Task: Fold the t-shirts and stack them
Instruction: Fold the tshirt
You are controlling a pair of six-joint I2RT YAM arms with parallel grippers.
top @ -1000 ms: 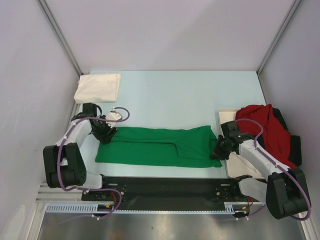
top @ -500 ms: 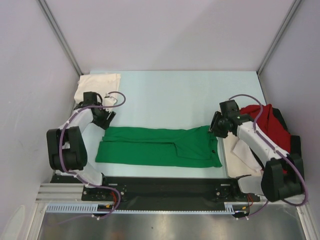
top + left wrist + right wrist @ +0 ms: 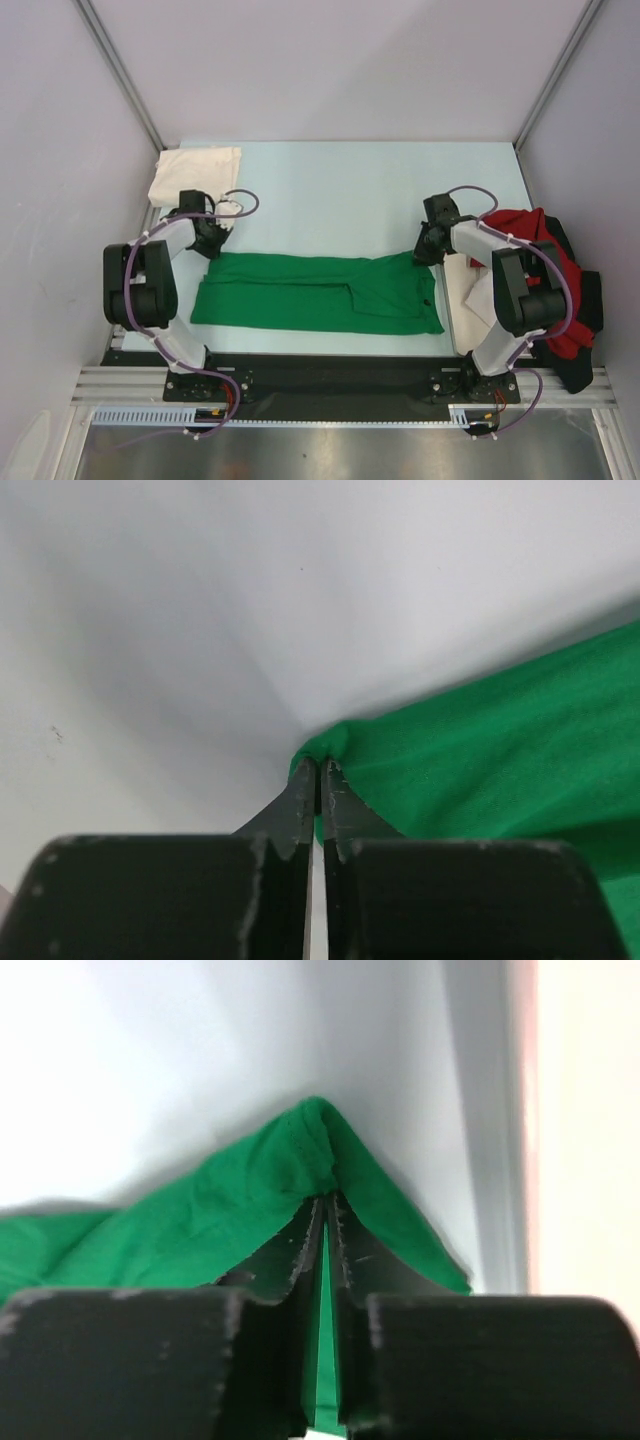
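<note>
The bright green t-shirt (image 3: 320,292) lies on the table as a long flat strip running left to right. My left gripper (image 3: 213,243) is shut on its far left corner; in the left wrist view the tips (image 3: 318,770) pinch a small bunched fold of green cloth (image 3: 500,740). My right gripper (image 3: 425,250) is shut on the far right corner, and the right wrist view shows green fabric (image 3: 200,1220) tented up between its closed tips (image 3: 327,1200). A folded cream-white t-shirt (image 3: 195,175) sits at the back left. A crumpled red t-shirt (image 3: 540,260) lies over a dark t-shirt (image 3: 590,295) at the right.
A flat white tray (image 3: 462,290) lies under the red and dark pile, next to the green shirt's right end; its edge (image 3: 590,1160) shows in the right wrist view. Walls close in the table on the left, back and right.
Both grippers moved away from the near side to the green shirt's far corners, opened on the way, and have now shut on those corners.
</note>
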